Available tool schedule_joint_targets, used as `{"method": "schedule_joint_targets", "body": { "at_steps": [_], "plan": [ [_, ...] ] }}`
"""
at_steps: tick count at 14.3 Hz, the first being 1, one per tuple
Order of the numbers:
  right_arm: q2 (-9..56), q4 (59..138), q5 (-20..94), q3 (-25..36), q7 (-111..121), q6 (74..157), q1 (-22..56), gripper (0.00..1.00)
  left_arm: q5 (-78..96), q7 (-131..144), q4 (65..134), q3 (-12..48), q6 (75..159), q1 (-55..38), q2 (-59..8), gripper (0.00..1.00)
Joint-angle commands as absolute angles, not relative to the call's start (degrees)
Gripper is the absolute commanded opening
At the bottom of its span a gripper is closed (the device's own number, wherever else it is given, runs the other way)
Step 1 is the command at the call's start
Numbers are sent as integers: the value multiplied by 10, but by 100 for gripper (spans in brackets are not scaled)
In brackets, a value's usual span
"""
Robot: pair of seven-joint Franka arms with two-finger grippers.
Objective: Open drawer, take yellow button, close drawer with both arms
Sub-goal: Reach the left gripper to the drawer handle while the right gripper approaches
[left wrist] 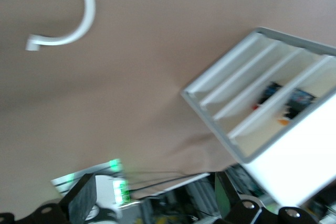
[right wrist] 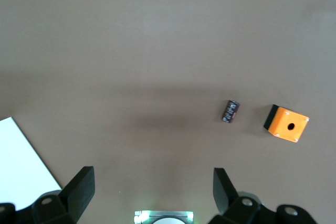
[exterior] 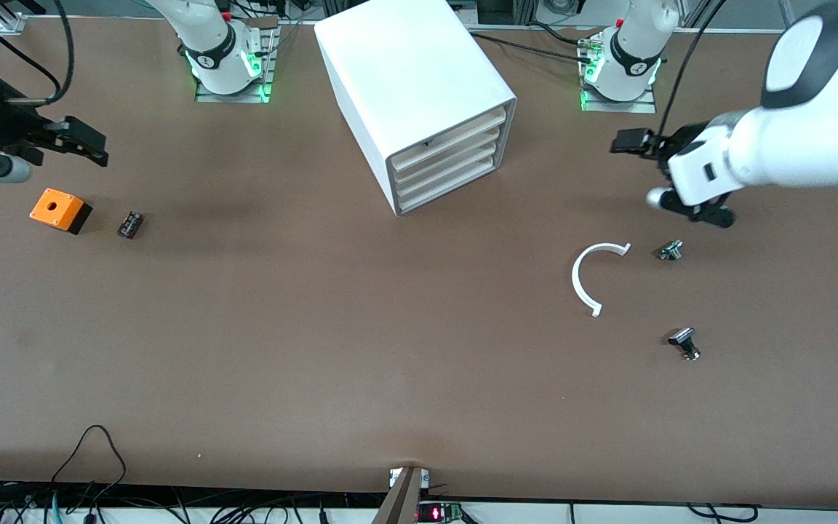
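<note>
The white drawer cabinet [exterior: 419, 87] stands mid-table near the bases, and its four drawers [exterior: 448, 164] look shut. The left wrist view [left wrist: 273, 145] shows its front, with dark pieces and a small orange bit [left wrist: 284, 122] inside; I cannot tell whether this is the button. The button does not show in the front view. My left gripper [exterior: 644, 171] is open and empty above the table beside the cabinet, toward the left arm's end; its fingers [left wrist: 84, 199] are wide apart. My right gripper [exterior: 88, 145] is open and empty over the right arm's end, above the orange box; it also shows in the right wrist view [right wrist: 154, 190].
An orange box with a black base [exterior: 60, 210] and a small black part [exterior: 130, 224] lie at the right arm's end. A white C-shaped ring [exterior: 585, 280], a small part [exterior: 670, 250] and a black-and-silver flat-headed part [exterior: 683, 342] lie near the left arm's end.
</note>
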State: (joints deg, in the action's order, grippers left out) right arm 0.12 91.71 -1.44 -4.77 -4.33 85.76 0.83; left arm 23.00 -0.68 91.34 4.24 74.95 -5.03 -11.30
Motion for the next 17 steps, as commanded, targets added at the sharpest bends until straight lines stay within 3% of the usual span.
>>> {"method": "schedule_joint_targets", "body": {
  "at_steps": [1,4,11,17],
  "plan": [
    [37,904,-10,-47,-131,872,70,100,318,-45,896,46,773,-48,-169,99],
    [57,897,-3,-47,-220,910,131,100,397,-149,923,61,822,-50,-208,96],
    [147,793,45,-47,-397,925,213,100,596,-356,1098,87,905,-53,-203,80],
    [183,756,114,-47,-476,952,232,100,707,-468,1237,141,968,-52,-175,80]
  ]
}}
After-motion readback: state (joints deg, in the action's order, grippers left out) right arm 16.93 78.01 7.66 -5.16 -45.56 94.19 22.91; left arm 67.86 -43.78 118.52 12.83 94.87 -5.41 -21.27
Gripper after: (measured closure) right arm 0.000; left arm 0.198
